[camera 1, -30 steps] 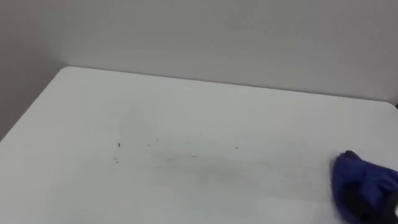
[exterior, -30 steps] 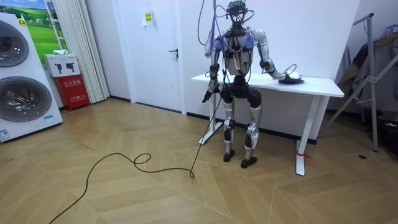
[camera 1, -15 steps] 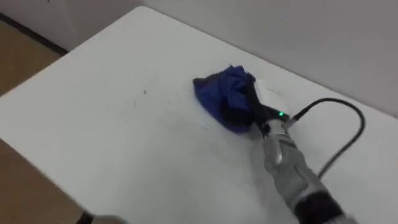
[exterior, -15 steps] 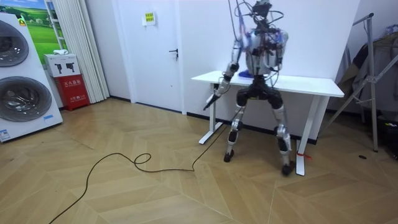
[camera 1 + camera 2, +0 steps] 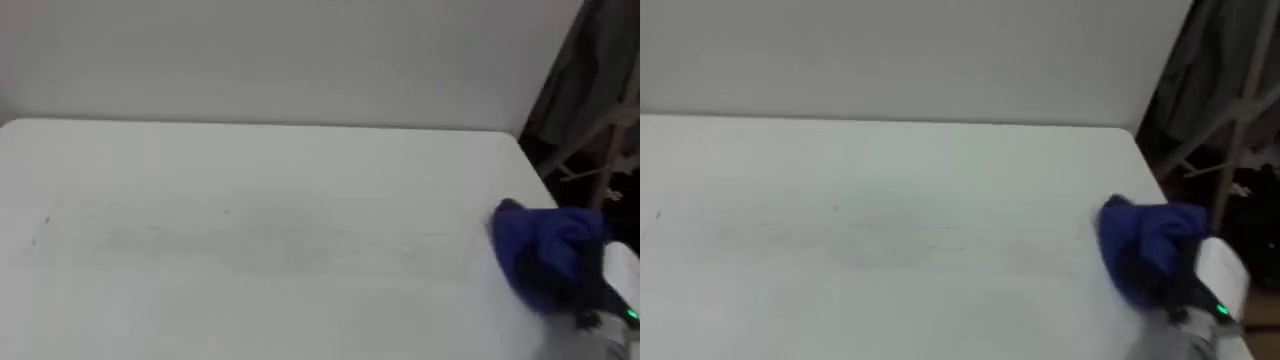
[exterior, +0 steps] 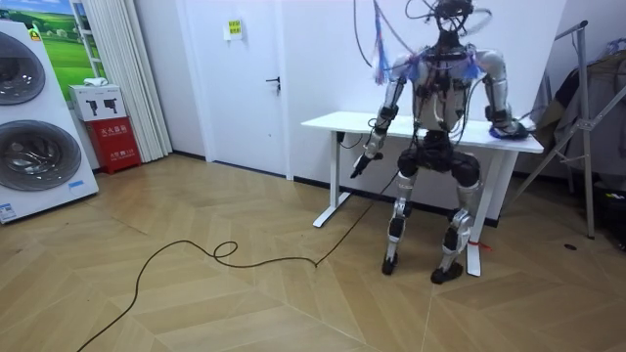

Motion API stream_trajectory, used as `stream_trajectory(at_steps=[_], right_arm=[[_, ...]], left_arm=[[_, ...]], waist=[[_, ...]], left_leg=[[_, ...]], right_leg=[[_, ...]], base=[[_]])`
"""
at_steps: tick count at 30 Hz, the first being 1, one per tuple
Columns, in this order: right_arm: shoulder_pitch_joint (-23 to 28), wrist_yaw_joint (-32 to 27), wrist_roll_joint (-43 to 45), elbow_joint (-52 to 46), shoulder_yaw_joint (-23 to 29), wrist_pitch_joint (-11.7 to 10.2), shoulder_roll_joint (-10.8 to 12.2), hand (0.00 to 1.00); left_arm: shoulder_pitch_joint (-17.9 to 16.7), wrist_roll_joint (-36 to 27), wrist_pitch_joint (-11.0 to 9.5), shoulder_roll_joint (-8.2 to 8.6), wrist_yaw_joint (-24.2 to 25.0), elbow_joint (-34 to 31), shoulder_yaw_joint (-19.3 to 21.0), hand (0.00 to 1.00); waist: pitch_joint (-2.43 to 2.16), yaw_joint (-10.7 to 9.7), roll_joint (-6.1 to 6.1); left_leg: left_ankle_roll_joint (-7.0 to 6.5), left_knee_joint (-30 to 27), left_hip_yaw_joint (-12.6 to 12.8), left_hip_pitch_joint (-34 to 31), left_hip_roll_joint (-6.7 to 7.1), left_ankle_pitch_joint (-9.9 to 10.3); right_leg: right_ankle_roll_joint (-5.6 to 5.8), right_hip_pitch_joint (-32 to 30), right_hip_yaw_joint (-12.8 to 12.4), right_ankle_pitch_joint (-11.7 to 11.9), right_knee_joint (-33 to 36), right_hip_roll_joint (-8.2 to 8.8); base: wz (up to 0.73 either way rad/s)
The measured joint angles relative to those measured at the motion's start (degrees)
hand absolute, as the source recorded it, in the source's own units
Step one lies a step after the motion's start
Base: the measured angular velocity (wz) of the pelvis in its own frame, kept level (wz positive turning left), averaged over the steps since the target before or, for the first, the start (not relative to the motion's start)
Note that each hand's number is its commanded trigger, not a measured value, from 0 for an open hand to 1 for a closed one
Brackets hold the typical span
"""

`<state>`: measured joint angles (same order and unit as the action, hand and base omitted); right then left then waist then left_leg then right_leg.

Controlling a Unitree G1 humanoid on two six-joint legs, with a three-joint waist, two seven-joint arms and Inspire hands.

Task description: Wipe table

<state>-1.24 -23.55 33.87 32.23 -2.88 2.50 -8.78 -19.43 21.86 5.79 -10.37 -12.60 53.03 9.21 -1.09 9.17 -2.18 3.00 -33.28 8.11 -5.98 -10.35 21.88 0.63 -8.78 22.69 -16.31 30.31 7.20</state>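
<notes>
Right hand (image 5: 590, 300) lies at the tabletop's (image 5: 260, 250) right edge, nearer the front than the back, with the blue cloth (image 5: 548, 245) bunched over it. The fingers are buried in the cloth, which they clasp. The cloth rests on the surface just inside the right edge, folded up into a lump rather than spread flat. Left hand (image 6: 366, 162) hangs idle below the front edge at the room view's left. The robot stands at the front edge, toward the right end, legs apart. The rest of the surface is bare apart from small dark specks (image 5: 46, 221) toward the left edge. Judgement: a wiping stroke is at its right-hand limit. Recommendation: press the cloth flat for wider contact, draw it leftward in level, overlapping passes, carry the stroke through to the specks, and stop short of the edges so the cloth does not slip off.
</notes>
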Motion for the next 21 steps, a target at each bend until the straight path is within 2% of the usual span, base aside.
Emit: stream_trajectory(at_steps=[1,2,3,4,5,6,7,8,9,11,12,13,14,15,17,19,21], right_arm=[[-1.3,1.0,2.5,-0.4,-3.7,0.5,2.1,1.0],[-2.6,2.0,3.9,-1.1,-7.7,0.5,2.7,1.0],[-3.2,2.7,4.4,-1.5,-9.5,0.2,2.8,1.0],[-4.1,3.5,5.0,-2.4,-11.9,-0.1,2.5,1.0],[-4.2,3.9,5.1,-4.0,-12.2,0.1,2.5,1.0],[-4.0,3.8,5.0,-4.1,-12.1,0.1,2.5,1.0],[-2.9,3.7,5.0,-4.8,-11.8,-0.2,1.9,1.0],[-1.7,3.7,5.3,-4.9,-11.8,-1.3,1.3,1.0],[-1.2,3.5,5.9,-4.8,-11.7,-2.1,1.3,1.0],[3.2,0.2,6.8,-4.7,-9.4,-6.7,0.1,1.0],[4.9,-1.2,6.8,-4.8,-8.2,-8.0,-0.3,1.0],[9.7,-5.0,6.8,-5.7,-4.9,-9.7,-1.1,1.0],[14.9,-9.3,6.8,-7.1,-1.4,-10.8,-2.0,1.0],[17.0,-11.5,6.7,-7.4,0.3,-11.2,-2.4,1.0],[23.1,-18.2,6.2,-7.7,6.7,-11.3,-2.6,1.0],[24.9,-20.4,6.2,-6.6,10.4,-11.3,-2.7,1.0],[24.9,-21.3,6.2,-4.3,12.0,-11.3,-3.3,1.0]], left_arm=[[0.4,-0.4,0.2,0.29,-0.9,-0.2,-0.6,0.0],[1.4,-1.4,0.2,0.87,-1.6,-0.3,-1.7,0.0],[2.1,-1.9,0.3,1.04,-1.9,-0.3,-2.4,0.0],[3.8,-2.6,0.5,1.27,-2.4,-0.8,-3.5,0.0],[4.5,-3.5,0.5,1.88,-2.9,-2.6,-3.3,0.0],[4.8,-4.0,0.6,2.15,-3.2,-4.4,-3.3,0.0],[4.3,-4.4,0.4,2.68,-3.7,-7.5,-3.4,0.0],[3.8,-5.1,-0.1,2.96,-4.2,-8.6,-3.8,0.0],[3.6,-5.1,-0.2,2.93,-4.3,-8.8,-3.7,0.0],[3.1,-2.9,-0.2,2.85,-4.7,-8.8,-2.4,0.0],[2.7,-1.7,-0.3,2.86,-4.8,-8.6,-1.7,0.0],[2.3,2.3,-0.2,2.87,-4.8,-8.0,0.4,0.0],[2.1,5.5,0.1,2.87,-5.0,-7.6,3.2,0.0],[1.6,6.2,0.2,2.84,-5.4,-7.1,4.5,0.0],[-0.6,7.2,1.7,2.87,-6.1,-6.8,9.1,0.0],[-1.1,7.4,2.3,2.81,-6.0,-7.2,10.8,0.0],[-0.4,7.2,2.4,2.52,-5.9,-7.6,10.8,0.0]], waist=[[-0.11,0.5,-0.05],[-0.15,0.6,0.22],[-0.11,0.5,0.43],[0.24,0.2,0.94],[0.54,-0.8,1.43],[0.72,-1.6,1.72],[0.97,-1.8,1.88],[0.84,-1.7,1.72],[0.77,-1.8,1.8],[0.56,-3.8,2.85],[0.59,-4.2,3.19],[0.32,-4.7,3.91],[0.29,-4.7,4.36],[0.18,-4.9,4.54],[-0.28,-6.5,4.69],[-0.55,-7.8,4.91],[-0.58,-8.2,5.43]], left_leg=[[0.0,2.6,-2.5,0.5,1.98,0.0],[0.28,5.7,-4.4,0.7,3.9,-0.4],[0.13,7.2,-5.2,0.4,4.67,-1.3],[-0.02,10.2,-6.7,0.0,6.02,-3.6],[-0.48,12.6,-7.6,-0.4,6.97,-6.8],[-0.77,13.8,-7.9,-0.3,7.03,-8.4],[-0.95,16.1,-7.9,0.3,6.96,-11.1],[-0.92,17.4,-6.9,1.3,7.09,-13.5],[-0.81,17.7,-6.6,1.7,7.2,-13.9],[-1.11,18.8,-5.7,3.1,7.96,-14.6],[-1.3,19.4,-5.7,3.7,8.39,-14.8],[-1.75,20.6,-5.5,4.7,9.22,-15.1],[-2.04,21.5,-4.9,5.6,10.03,-15.3],[-2.16,21.9,-4.7,5.9,10.42,-15.3],[-3.58,22.0,-4.3,6.7,11.61,-14.3],[-4.38,21.9,-4.2,6.8,12.16,-13.6],[-4.98,21.7,-4.3,6.9,12.32,-13.1]], right_leg=[[0.87,2.4,-2.7,1.8,-1.7,-1.97],[1.52,6.0,-4.1,4.7,-5.0,-3.25],[0.77,8.4,-4.7,5.6,-8.1,-3.9],[-0.05,11.4,-6.6,6.0,-15.9,-5.04],[-2.03,12.4,-6.2,7.0,-19.4,-5.57],[-2.38,12.7,-5.6,6.8,-20.3,-5.64],[-2.26,12.5,-4.9,5.9,-20.8,-5.64],[-2.31,12.7,-4.5,5.3,-20.7,-5.62],[-2.4,12.9,-4.4,5.1,-20.7,-5.46],[-2.82,15.0,-1.9,5.1,-21.9,-4.95],[-2.65,15.7,-2.0,5.0,-22.1,-4.75],[-2.07,16.9,-2.1,4.7,-22.7,-4.31],[-1.38,17.6,-2.1,4.2,-22.7,-3.54],[-1.04,17.9,-2.0,4.0,-22.6,-3.13],[0.15,18.9,-1.7,3.3,-22.5,-2.27],[0.86,19.3,-1.8,3.3,-22.5,-1.67],[1.68,19.7,-2.6,3.8,-22.5,-1.44]], base=[[-0.58],[-0.39],[0.0],[0.5],[0.69],[0.79],[0.48],[0.28],[0.23],[0.57],[0.73],[0.56],[0.43],[0.18],[0.09],[0.1],[-0.01]])
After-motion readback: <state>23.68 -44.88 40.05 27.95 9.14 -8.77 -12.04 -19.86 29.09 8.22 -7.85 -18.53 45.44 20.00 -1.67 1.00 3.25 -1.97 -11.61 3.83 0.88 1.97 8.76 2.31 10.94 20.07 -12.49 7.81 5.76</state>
